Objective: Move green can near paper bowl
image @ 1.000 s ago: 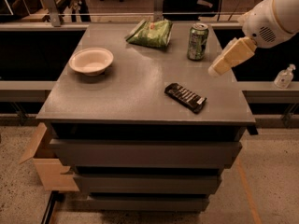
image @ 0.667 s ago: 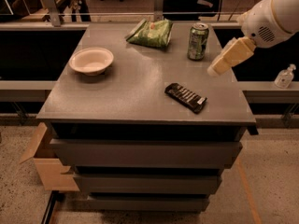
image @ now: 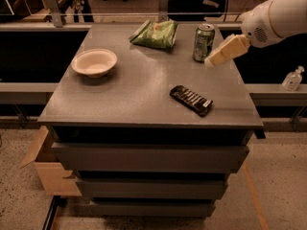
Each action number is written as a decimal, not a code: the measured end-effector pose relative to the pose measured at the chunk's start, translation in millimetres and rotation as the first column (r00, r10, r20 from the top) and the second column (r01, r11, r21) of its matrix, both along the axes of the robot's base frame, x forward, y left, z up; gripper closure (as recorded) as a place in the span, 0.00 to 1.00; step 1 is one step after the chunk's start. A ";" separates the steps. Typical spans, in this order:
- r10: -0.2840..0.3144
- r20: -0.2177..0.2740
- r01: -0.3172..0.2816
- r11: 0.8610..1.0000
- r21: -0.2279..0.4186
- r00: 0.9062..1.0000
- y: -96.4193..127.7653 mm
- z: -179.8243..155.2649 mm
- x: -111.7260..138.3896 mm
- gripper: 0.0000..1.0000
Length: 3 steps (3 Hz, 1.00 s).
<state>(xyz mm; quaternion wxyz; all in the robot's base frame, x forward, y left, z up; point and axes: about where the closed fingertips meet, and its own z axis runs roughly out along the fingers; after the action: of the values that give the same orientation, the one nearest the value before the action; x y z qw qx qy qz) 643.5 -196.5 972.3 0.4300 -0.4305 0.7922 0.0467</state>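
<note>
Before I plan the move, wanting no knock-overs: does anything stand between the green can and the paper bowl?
Nothing visible does. The green snack bag lies just behind the line from green can to paper bowl, the dark packet well in front. The pincer hovers beside the can, opposite the bowl.

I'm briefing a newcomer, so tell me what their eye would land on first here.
The white arm reaches in from the upper right, its gripper close beside the green can at the back right of the table. Next comes the paper bowl on the left side, then a green snack bag at the back and a dark wrapped bar front right.
</note>
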 end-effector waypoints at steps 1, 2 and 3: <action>-0.024 0.044 0.021 0.998 0.062 0.999 5.1 -0.8 38.8 0.00; -0.050 0.072 0.043 0.994 0.100 0.996 10.8 -1.2 68.9 0.00; -0.090 0.075 0.078 0.985 0.155 0.993 16.2 -5.6 93.4 0.00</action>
<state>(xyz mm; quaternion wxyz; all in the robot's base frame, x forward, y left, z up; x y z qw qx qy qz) 737.0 -180.3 966.7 0.4950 -0.3642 0.7857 0.0711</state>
